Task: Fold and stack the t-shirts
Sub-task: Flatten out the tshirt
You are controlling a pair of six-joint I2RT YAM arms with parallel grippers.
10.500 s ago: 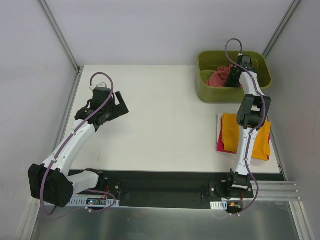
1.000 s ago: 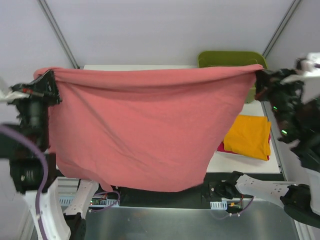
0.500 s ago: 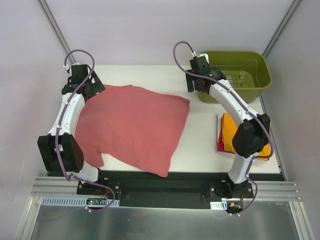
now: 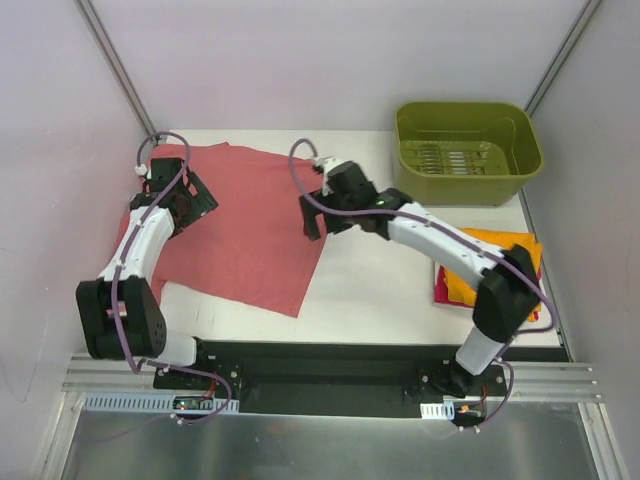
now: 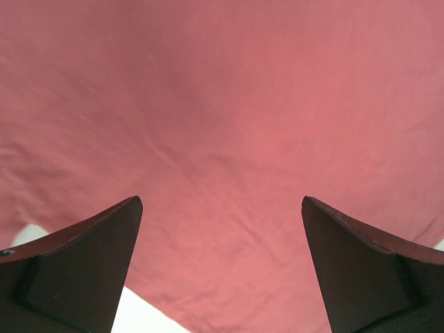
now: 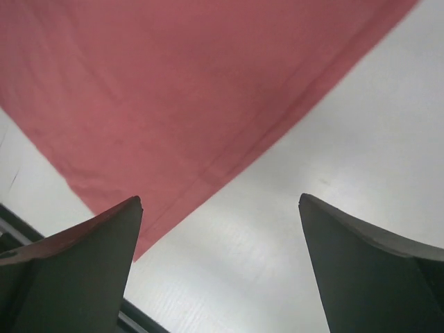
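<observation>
Dragged left and laid flatter than half a second ago: salmon t-shirt [image 4: 240, 230], now spread unfolded over the left half of the table [image 4: 400, 300], far edge up by the back-left corner, one near corner close to the front lip. Swung across too, from beside the green tub [image 4: 468, 150]: right arm, now reaching over the shirt's right hem. Biggest hazard, as a judgement: skewed to the table's edges and faintly rippled in the left wrist view, so likely to give a crooked fold or trap a crease if folded as it lies; liable also to slip a corner off the front under a careless pull. Next in size, the finished pile at the right: orange t-shirt [image 4: 510, 248] on magenta t-shirt [image 4: 439, 294], partly under the right arm's forearm and elbow, open to being knocked out of square by a low, wide sweep. Smallest: left gripper [image 4: 195, 200] and right gripper [image 4: 318, 212], both spread wide, pinching nothing, poised over cloth and hem, contact unclear. Liable to catch only the top layer or miss the hem if closed too shallow; to scrape the tabletop if driven too deep.
</observation>
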